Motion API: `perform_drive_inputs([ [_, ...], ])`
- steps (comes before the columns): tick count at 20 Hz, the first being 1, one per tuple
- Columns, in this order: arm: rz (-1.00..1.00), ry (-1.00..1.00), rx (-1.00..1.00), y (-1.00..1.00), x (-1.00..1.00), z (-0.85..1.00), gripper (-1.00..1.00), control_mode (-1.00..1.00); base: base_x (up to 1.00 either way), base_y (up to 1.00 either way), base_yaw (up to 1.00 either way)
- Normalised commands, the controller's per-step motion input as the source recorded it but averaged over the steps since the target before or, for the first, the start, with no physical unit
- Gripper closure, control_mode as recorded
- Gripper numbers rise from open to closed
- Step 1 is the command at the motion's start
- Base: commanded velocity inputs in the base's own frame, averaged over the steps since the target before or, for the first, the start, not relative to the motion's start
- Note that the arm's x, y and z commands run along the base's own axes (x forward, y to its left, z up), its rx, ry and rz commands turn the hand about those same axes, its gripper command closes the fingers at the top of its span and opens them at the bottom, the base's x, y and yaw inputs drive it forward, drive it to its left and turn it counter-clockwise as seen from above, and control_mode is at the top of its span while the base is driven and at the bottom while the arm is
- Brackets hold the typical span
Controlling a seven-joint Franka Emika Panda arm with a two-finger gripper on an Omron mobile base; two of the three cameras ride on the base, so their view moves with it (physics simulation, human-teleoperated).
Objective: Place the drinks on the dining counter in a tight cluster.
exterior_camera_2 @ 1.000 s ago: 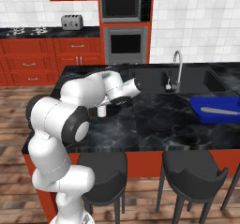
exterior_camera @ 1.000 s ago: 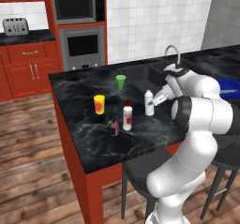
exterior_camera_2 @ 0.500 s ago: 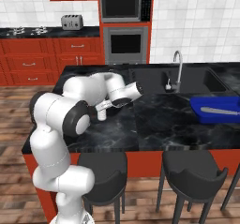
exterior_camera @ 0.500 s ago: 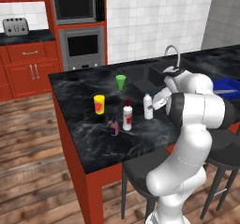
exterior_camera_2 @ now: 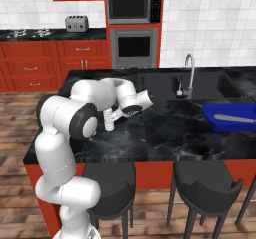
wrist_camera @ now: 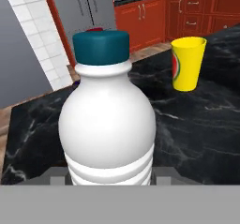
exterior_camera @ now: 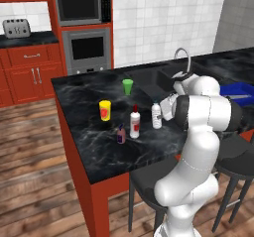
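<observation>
From the left base view, I see the teal-capped bottle (exterior_camera: 157,115) standing upright on the black marbled surface (exterior_camera: 99,147), just beside the white bottle with the red cap (exterior_camera: 134,123); the short purple bottle (exterior_camera: 121,134) is close on the other side of that one. The hand (exterior_camera: 167,108) is against the teal-capped bottle, at about half its height. A yellow cup (exterior_camera: 104,110) and a green cup (exterior_camera: 128,86) stand farther back. The surface looks polished and hard, so I judge a small bottle may slide or tip on it if pushed high.

From the right base view, the arm covers most of the hand (exterior_camera_2: 114,118); below it I see a piece of the pale bottle (exterior_camera_2: 109,126), upright on the surface.

In the hand view, the bottle (wrist_camera: 108,124) stands very near, between the fingers: a smooth, rounded plastic body with ribs low down and a short smooth teal cap. I judge the hand is closed on it, narrow, at the ribbed lower part. I think it is light, rather stiff and a little slippery; the ribs are the good place to hold, not the cap. The yellow cup (wrist_camera: 186,63) with its red mark stands behind.
</observation>
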Motion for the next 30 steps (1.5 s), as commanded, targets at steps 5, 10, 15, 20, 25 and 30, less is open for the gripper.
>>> perform_drive_inputs([
  [5, 0.02, -0.12, 0.07, 0.03, 0.00, -0.06, 1.00, -1.00, 0.00, 0.00, 0.00],
  [10, 0.00, -0.08, 0.05, 0.11, 0.00, 0.00, 1.00, -1.00, 0.00, 0.00, 0.00],
  [15, 0.00, 0.00, 0.00, 0.11, 0.00, 0.02, 1.00, -1.00, 0.00, 0.00, 0.00],
  [20, 0.00, 0.03, 0.00, 0.13, 0.00, -0.12, 1.00, -1.00, 0.00, 0.00, 0.00],
  [25, 0.00, 0.00, 0.00, 0.04, 0.00, -0.09, 1.00, -1.00, 0.00, 0.00, 0.00],
  [30, 0.00, 0.00, 0.00, 0.08, 0.00, -0.02, 1.00, -1.00, 0.00, 0.00, 0.00],
])
